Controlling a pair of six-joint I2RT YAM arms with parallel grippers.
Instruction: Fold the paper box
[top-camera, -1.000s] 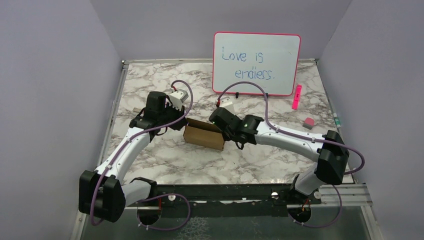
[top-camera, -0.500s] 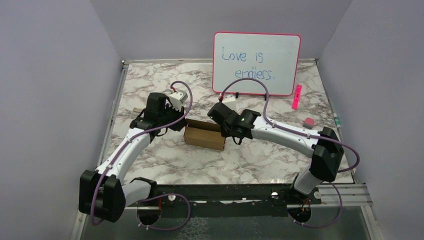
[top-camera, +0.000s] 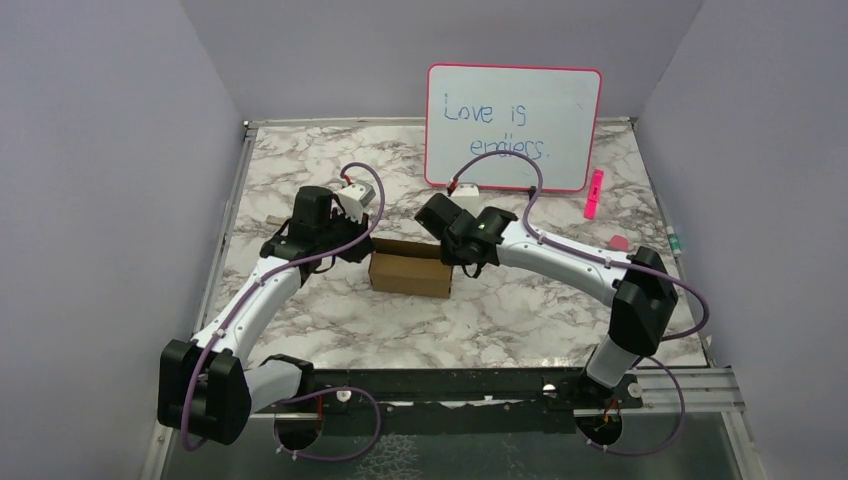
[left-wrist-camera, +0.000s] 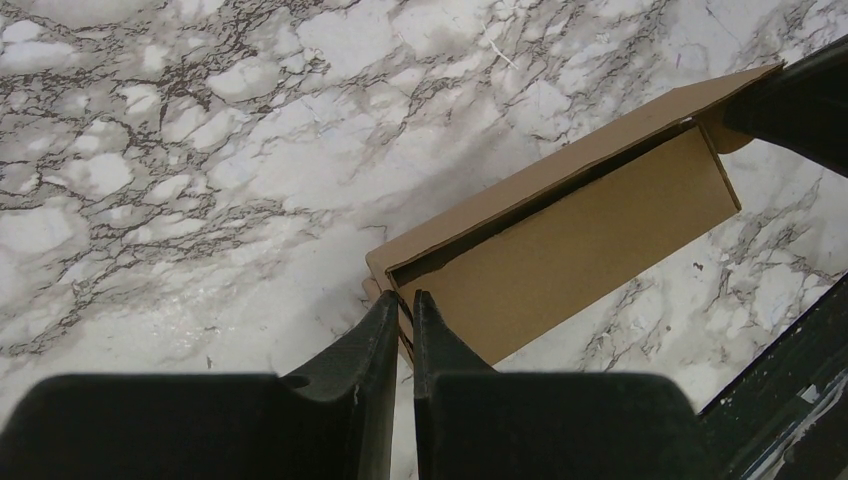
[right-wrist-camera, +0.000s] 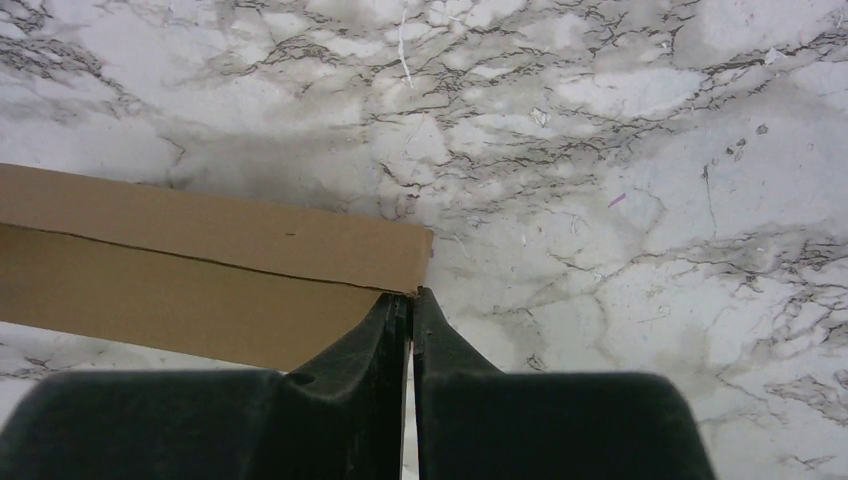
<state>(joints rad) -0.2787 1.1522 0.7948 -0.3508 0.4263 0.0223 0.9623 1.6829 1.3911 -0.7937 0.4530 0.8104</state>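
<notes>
Brown cardboard, the paper box (top-camera: 408, 275) sits on the marble table (top-camera: 300, 165) in front of the whiteboard (top-camera: 513, 125); left gripper (left-wrist-camera: 403, 300) and right gripper (right-wrist-camera: 411, 297), jaws pinched together, touch its opposite end corners

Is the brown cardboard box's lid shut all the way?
Not quite. The plain brown cardboard box is folded into shape, but the left wrist view shows a dark gap along its lid's edge.

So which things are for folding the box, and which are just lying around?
For the job: paper box, left gripper, right gripper.
Just lying about: whiteboard, pink marker, pink eraser.
</notes>
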